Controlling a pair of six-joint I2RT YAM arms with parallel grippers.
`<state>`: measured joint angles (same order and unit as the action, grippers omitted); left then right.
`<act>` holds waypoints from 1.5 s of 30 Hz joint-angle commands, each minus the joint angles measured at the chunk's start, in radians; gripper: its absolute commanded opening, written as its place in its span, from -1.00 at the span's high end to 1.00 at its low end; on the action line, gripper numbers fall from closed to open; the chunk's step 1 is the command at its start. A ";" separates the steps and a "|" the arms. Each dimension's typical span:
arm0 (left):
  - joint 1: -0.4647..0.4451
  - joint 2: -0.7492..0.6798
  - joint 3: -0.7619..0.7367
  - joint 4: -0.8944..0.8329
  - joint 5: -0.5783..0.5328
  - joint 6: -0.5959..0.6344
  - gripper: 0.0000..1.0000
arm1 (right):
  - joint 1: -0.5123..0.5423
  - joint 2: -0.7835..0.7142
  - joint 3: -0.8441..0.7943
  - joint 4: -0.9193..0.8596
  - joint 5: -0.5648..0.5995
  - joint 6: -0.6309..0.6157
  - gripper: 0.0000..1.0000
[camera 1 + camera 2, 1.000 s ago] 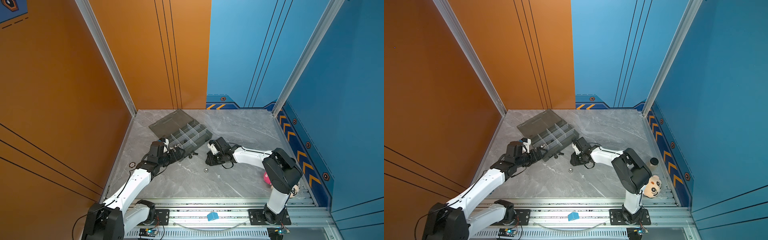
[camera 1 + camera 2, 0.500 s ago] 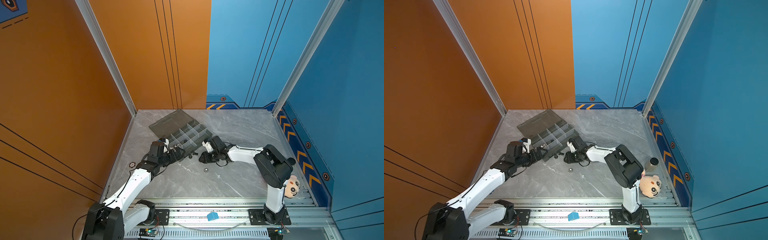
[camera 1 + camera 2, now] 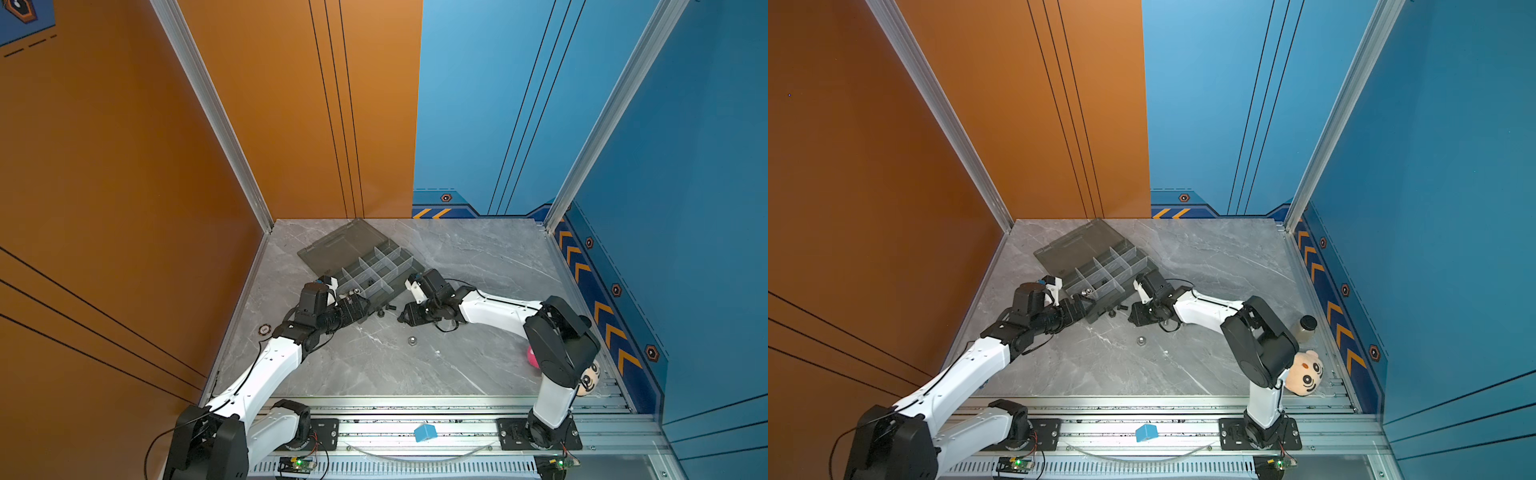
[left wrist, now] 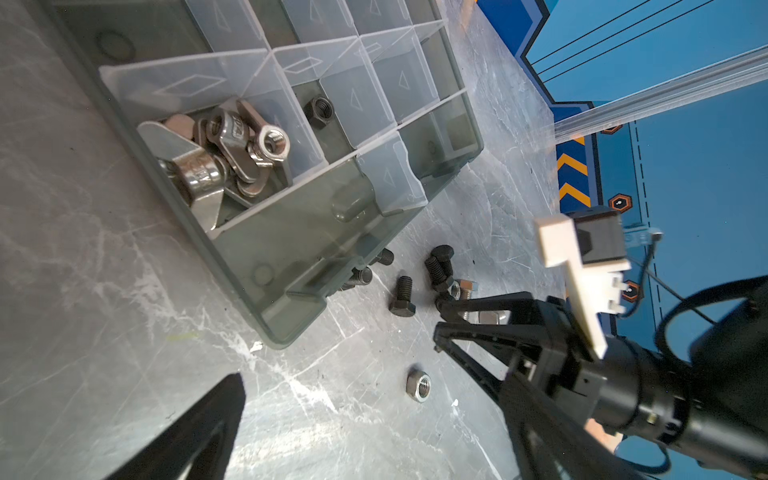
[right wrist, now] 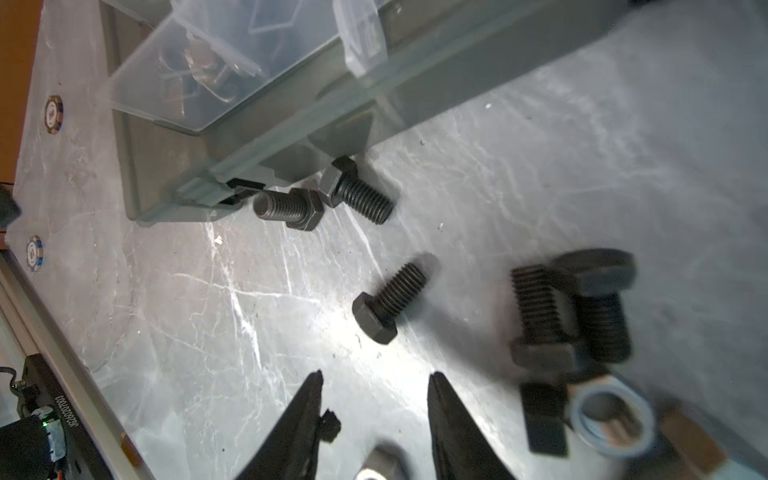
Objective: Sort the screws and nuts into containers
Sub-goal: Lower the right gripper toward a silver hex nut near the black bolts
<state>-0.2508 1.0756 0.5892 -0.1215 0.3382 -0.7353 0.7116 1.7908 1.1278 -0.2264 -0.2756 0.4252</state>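
Note:
The smoky-grey organizer box [image 3: 376,270] [image 3: 1100,270] lies open; its containers hold silver wing nuts [image 4: 216,153] in one compartment and a black nut [image 4: 318,111] in the neighbouring one. Black screws [image 5: 388,303] [image 4: 402,293] [image 3: 384,309] lie scattered on the table by the box's front wall. A silver nut [image 4: 419,382] [image 3: 412,340] lies alone nearer the front. My right gripper [image 5: 374,376] [image 3: 404,318] stands open just short of a black screw, nothing between its tips. My left gripper [image 4: 374,399] [image 3: 359,307] is wide open and empty at the box's near corner.
A plush doll head [image 3: 1306,372] and a black-capped bottle [image 3: 1306,326] sit at the right edge behind my right arm. Poker chips [image 5: 54,114] [image 3: 264,330] lie near the left wall. The box's lid [image 3: 345,245] lies flat toward the back. Another silver nut [image 5: 611,419] lies among the screws.
My right arm has swung left, bringing its gripper closer to the screws by the box, its jaws a touch wider. The left arm has not moved.

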 commanded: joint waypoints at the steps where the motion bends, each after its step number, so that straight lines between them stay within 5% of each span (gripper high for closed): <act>1: -0.010 0.003 0.007 0.018 0.003 -0.006 -0.96 | -0.028 -0.053 -0.034 -0.070 0.073 -0.040 0.09; 45: -0.013 0.012 0.000 0.029 0.003 -0.008 -0.96 | -0.034 0.058 -0.029 -0.016 0.005 -0.020 0.09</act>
<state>-0.2565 1.0889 0.5892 -0.0998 0.3382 -0.7357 0.6712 1.8305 1.0851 -0.2512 -0.2657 0.4076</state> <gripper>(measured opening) 0.979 0.457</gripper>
